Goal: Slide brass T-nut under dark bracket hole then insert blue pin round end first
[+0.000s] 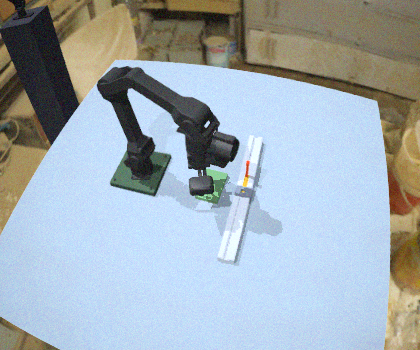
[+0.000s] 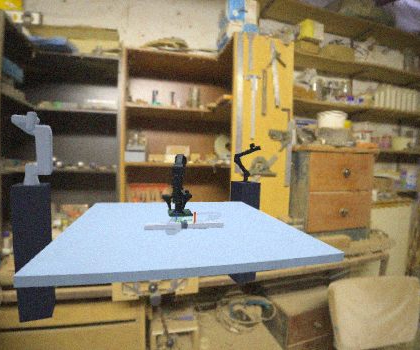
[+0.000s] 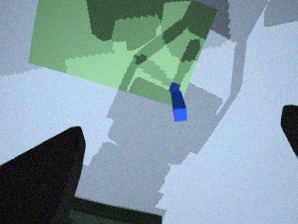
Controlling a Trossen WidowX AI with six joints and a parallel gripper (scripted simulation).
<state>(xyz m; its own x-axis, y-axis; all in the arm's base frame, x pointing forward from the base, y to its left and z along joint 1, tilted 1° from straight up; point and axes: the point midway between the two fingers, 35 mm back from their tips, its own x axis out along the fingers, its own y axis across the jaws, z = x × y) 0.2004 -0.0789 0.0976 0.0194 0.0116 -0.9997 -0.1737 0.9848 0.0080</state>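
Over the green tray, the open claw hangs near the rail.

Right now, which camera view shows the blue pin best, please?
Wrist view: the blue pin appears largest there, unobstructed. Exterior shows only a tiny blue sliver. In the top view I cannot make it out.

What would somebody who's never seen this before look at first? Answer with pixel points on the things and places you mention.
Probably the big black robot arm (image 1: 159,95) (image 2: 178,182), bending up from its dark green plate (image 1: 119,184) over the pale blue table (image 1: 127,280) (image 2: 187,255). Next might be the bright blue pin (image 3: 178,104) at the corner of the light green tray (image 3: 55,47), seen between the open gripper's (image 3: 182,122) black fingers. The little red-orange handle (image 1: 247,169) (image 2: 195,217) stands out too, sticking up at the long silvery rail (image 1: 230,240) (image 2: 212,225).
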